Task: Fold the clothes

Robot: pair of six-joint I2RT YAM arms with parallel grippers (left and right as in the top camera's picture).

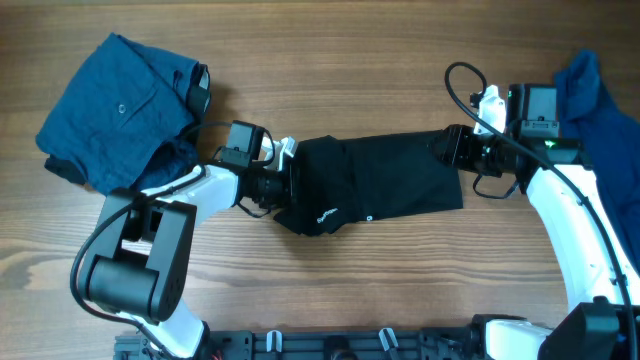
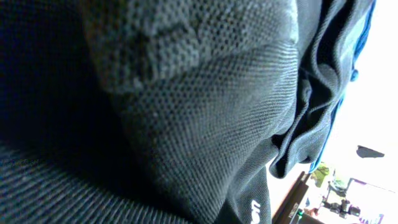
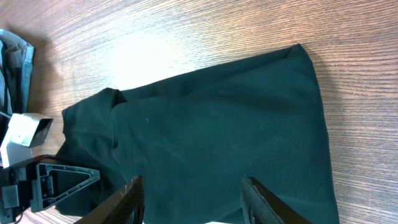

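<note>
Now the black shirt (image 1: 385,180) lies folded mid-desk (image 1: 350,280). The left gripper (image 1: 285,175) is clenched on its left end; the right gripper (image 1: 452,150) hovers released over its right end. A buttoned garment (image 1: 115,105) sits at the far-left corner, a blue shirt (image 1: 605,100) at the far-right.

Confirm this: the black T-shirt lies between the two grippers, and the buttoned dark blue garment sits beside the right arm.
Not quite. The overhead view shows the buttoned dark blue garment beside the left arm, not the right. The black T-shirt does lie between the left gripper and the right gripper.
</note>
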